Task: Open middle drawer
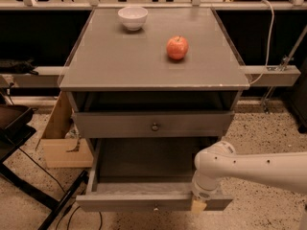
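Low at the front of the grey cabinet (233, 99), the middle drawer (129, 201) stands open, drawn well out toward the camera. Its front is a wide, flat grey strip, seen almost edge-on from above, with a small knob (155, 207) at its centre near the lower edge. Behind the front, the drawer's grey floor and its two side walls show, running back into shadow under the drawer above. The front panel juts past the side walls at both ends.

The claw (198, 204) sits on the right part of that front panel, at its top edge and to the right of the small knob. A tan tip of it overlaps the panel's face. I cannot tell whether the claw is apart or together. The white arm (259, 169) reaches in from the right edge of the view and bends down at a rounded joint just above the claw.

Above the open drawer, the upper drawer (115, 124) shows a taller grey front with a round metal knob (155, 126) at centre, and a dark gap lies between it and the cabinet top.

On the grey surface (124, 56) a white bowl (133, 17) sits near the back, and a red apple (177, 47) sits to its right and nearer the front, apart from it. A cardboard box (60, 143) leans beside the cabinet's left side on the speckled floor (268, 128).
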Action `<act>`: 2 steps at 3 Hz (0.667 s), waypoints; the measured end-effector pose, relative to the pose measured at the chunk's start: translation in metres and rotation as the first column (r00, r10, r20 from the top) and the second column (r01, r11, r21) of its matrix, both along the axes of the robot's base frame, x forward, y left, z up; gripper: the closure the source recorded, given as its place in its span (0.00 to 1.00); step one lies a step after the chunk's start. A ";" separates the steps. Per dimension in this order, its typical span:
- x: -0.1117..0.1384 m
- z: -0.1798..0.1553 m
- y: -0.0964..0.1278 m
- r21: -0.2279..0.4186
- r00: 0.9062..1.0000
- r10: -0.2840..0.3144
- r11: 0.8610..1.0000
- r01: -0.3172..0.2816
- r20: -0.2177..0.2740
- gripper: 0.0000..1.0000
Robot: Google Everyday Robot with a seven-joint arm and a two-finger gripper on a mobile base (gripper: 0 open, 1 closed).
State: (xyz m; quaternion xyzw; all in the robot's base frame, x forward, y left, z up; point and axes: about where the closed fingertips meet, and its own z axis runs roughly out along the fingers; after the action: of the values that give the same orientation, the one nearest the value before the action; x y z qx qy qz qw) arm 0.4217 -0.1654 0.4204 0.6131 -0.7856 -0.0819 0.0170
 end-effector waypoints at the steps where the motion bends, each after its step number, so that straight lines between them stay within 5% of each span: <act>1: 0.000 0.000 0.000 0.000 1.000 0.000 1.000 0.000 0.000 0.00; 2: 0.000 0.000 0.000 0.000 1.000 0.000 1.000 0.000 0.000 0.00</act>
State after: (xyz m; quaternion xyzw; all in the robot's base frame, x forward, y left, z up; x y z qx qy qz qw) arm 0.4216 -0.1654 0.4204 0.6131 -0.7855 -0.0820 0.0171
